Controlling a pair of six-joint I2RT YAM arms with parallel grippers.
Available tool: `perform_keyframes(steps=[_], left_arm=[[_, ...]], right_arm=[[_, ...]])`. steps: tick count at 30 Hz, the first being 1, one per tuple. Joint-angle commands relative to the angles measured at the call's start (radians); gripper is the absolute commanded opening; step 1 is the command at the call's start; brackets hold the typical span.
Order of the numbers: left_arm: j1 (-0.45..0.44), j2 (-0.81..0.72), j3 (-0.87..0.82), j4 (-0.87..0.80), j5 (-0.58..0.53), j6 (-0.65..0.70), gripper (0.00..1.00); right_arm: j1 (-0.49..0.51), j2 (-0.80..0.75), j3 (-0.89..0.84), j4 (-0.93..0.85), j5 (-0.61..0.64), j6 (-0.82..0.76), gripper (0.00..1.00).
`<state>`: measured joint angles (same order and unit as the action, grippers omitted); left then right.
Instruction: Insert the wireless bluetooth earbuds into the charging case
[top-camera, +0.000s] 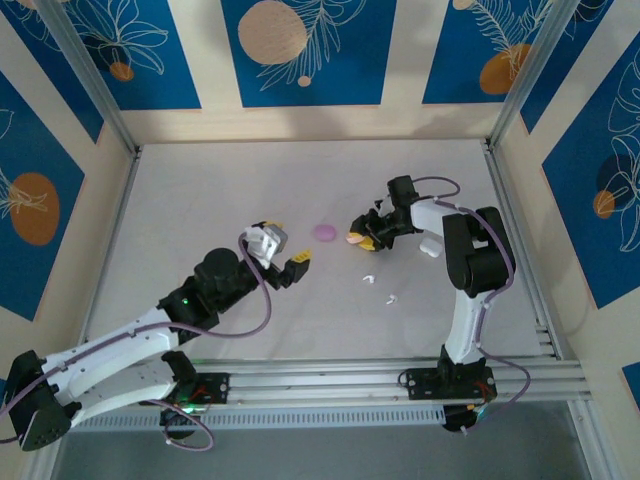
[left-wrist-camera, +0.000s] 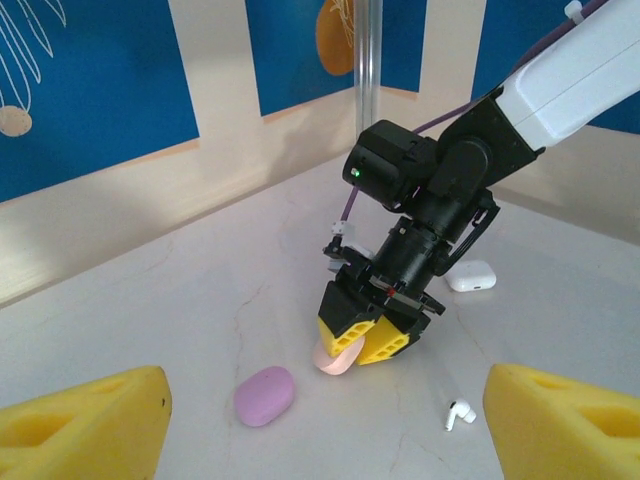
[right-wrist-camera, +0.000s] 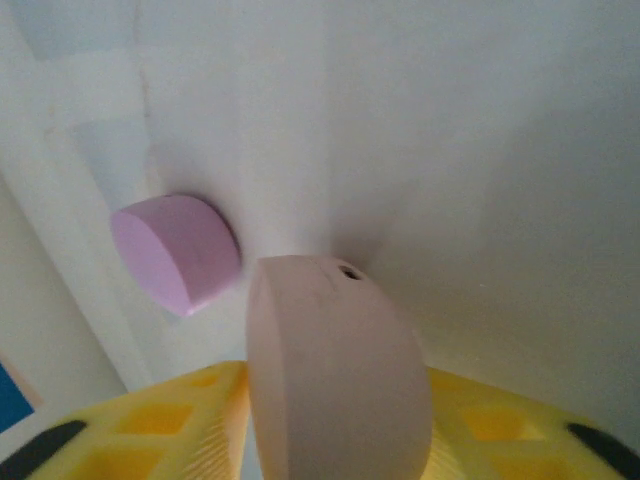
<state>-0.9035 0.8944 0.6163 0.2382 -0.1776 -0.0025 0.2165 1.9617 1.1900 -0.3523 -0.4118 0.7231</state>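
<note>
Likely block placement: right gripper (left-wrist-camera: 357, 343) jaws flank peach block (left-wrist-camera: 333, 361), clamp unclear; left gripper (top-camera: 285, 251) jaws apart; next needs right gripper at white charging case.

The pale, faintly veined desk (top-camera: 200, 200) sits inside cream walls (top-camera: 205, 60) hung with blue panels (top-camera: 300, 80). The panels carry white leaf drawings and orange or peach discs (top-camera: 272, 32). Slanted metal posts (top-camera: 95, 80) rise from the far corners, and a ribbed metal rail (top-camera: 330, 380) runs along the near edge.
</note>
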Motion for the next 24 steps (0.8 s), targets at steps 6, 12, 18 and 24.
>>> perform_keyframes(steps=[6,12,18,24], left_arm=[[0.009,0.007,0.035,-0.007,0.002,-0.012,0.81],[0.009,0.014,0.044,-0.015,0.012,-0.013,0.82],[0.011,0.023,0.046,-0.010,0.025,-0.016,0.82],[0.011,0.038,0.057,-0.010,0.045,-0.025,0.82]], right_arm=[[-0.038,-0.152,-0.019,-0.158,0.125,-0.089,0.59],[-0.134,-0.299,-0.051,-0.234,0.272,-0.192,0.64],[-0.358,-0.288,-0.069,-0.231,0.275,-0.276,0.67],[-0.460,-0.174,-0.003,-0.248,0.242,-0.338,0.66]])
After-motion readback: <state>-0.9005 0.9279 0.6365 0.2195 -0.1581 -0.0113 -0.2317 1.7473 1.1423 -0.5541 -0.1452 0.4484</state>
